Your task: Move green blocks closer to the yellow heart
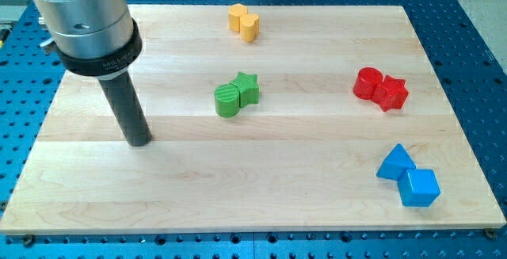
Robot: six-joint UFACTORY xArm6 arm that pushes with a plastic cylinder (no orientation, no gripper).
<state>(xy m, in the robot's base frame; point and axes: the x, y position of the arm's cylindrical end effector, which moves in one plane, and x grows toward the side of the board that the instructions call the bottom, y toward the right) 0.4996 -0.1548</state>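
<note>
Two green blocks sit touching near the board's middle: a green cylinder [228, 100] on the left and a green star [247, 88] on its upper right. At the view's top, a yellow heart [249, 27] sits against an orange-yellow hexagon block [237, 17]. My tip [139, 142] rests on the board to the left of and a little below the green cylinder, about 100 pixels away, touching no block.
A red cylinder [367, 83] and a red star [390, 94] sit together at the right. A blue triangle [395, 163] and a blue cube [418, 187] sit at the lower right. The wooden board [158, 188] lies on a blue perforated table.
</note>
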